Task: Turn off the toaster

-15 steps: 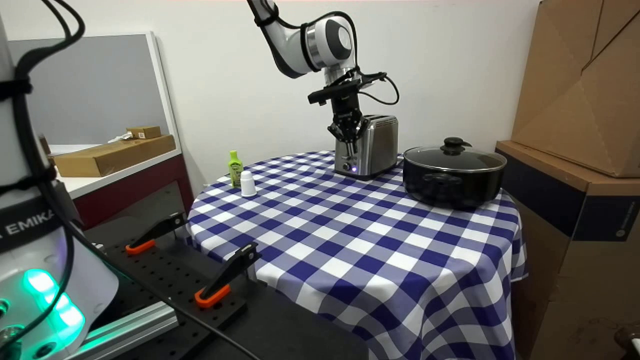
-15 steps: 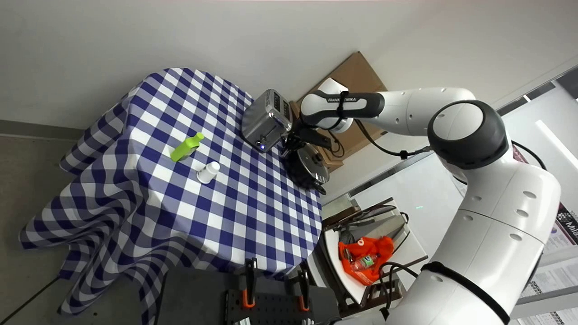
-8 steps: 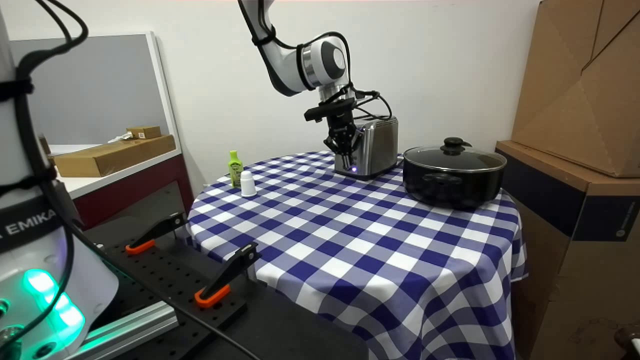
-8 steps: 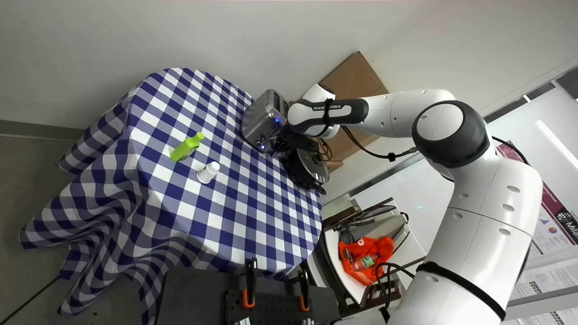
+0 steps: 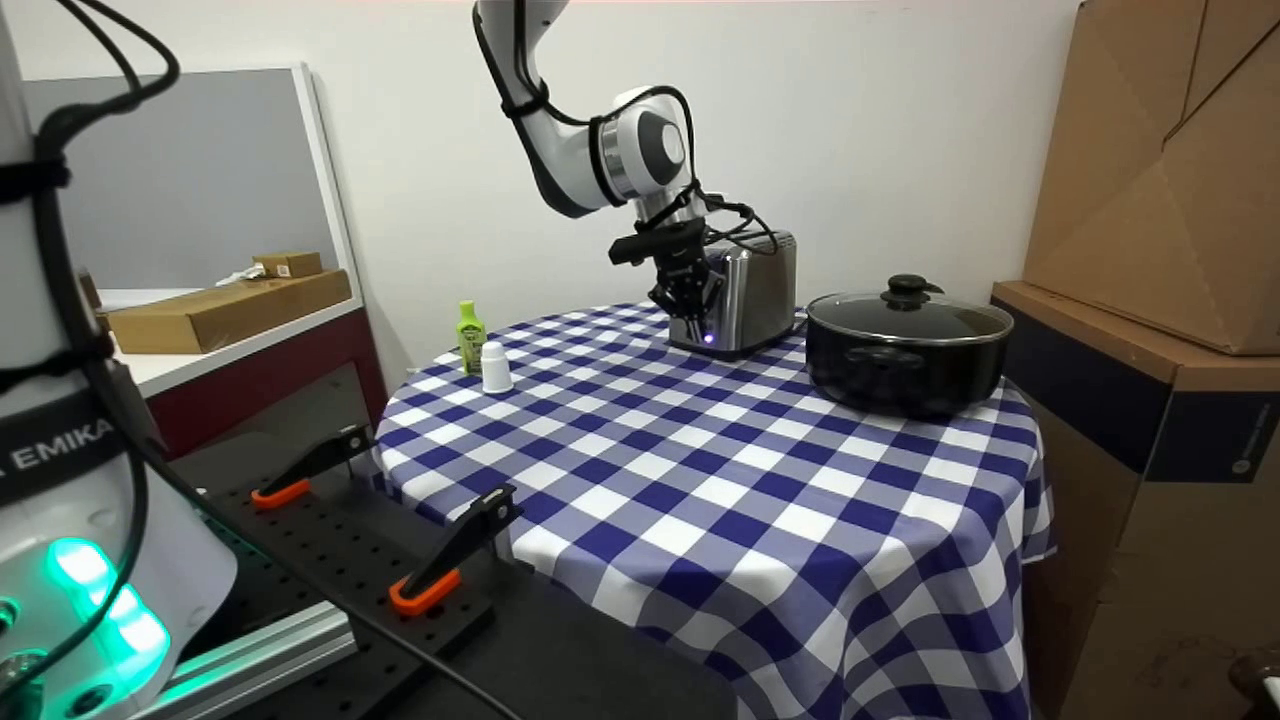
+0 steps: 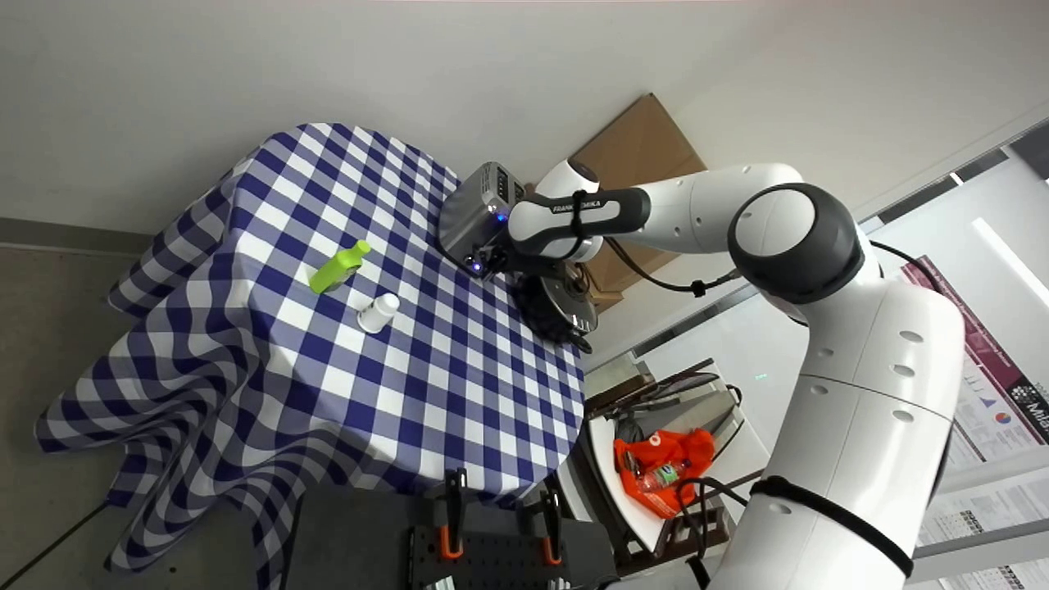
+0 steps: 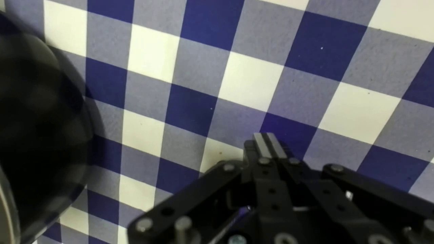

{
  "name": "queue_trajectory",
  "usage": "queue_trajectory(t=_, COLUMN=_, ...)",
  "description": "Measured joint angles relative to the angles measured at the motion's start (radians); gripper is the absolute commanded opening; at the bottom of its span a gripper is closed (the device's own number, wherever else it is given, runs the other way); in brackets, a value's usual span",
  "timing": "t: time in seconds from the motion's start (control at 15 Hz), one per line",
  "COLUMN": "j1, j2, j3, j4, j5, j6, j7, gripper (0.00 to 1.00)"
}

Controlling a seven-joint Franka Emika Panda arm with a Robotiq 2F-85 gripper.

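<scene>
The silver-grey toaster (image 5: pixel 766 290) stands at the back of the checked table; it also shows in an exterior view (image 6: pixel 469 215). A blue-violet light glows low on its front panel in both exterior views. My gripper (image 5: pixel 697 334) points down at the lower front of the toaster, beside that light, and covers part of the panel. In an exterior view the gripper (image 6: pixel 490 266) is mostly hidden by the arm. In the wrist view the gripper (image 7: pixel 270 145) has its fingertips together with nothing between them. There the toaster is mostly hidden behind the gripper. Whether the fingertips touch the panel I cannot tell.
A black lidded pot (image 5: pixel 905 365) stands beside the toaster and fills the left of the wrist view (image 7: pixel 40 128). A green bottle (image 5: pixel 470 335) and a white cup-shaped object (image 5: pixel 496 368) stand on the far side. Cardboard boxes (image 5: pixel 1150 180) are stacked behind the pot.
My gripper has moved down along the toaster's front, to the level of its lit light. A second blue spot now shows higher on the front. The toaster and pot have not moved.
</scene>
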Motion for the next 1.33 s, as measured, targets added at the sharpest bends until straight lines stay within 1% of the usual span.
queue_trajectory(t=0.33, j1=0.006, j2=0.022, j3=-0.026, j4=-0.014, j5=0.0, j6=0.081, j7=0.009, gripper=0.0)
queue_trajectory(t=0.6, j1=0.007, j2=0.027, j3=-0.031, j4=-0.026, j5=0.0, j6=0.159, j7=0.023, gripper=0.0)
queue_trajectory(t=0.87, j1=0.01, j2=0.027, j3=-0.036, j4=-0.039, j5=0.002, j6=0.212, j7=0.025, gripper=0.0)
queue_trajectory(t=1.33, j1=0.013, j2=0.028, j3=-0.038, j4=-0.063, j5=0.01, j6=0.224, j7=0.025, gripper=0.0)
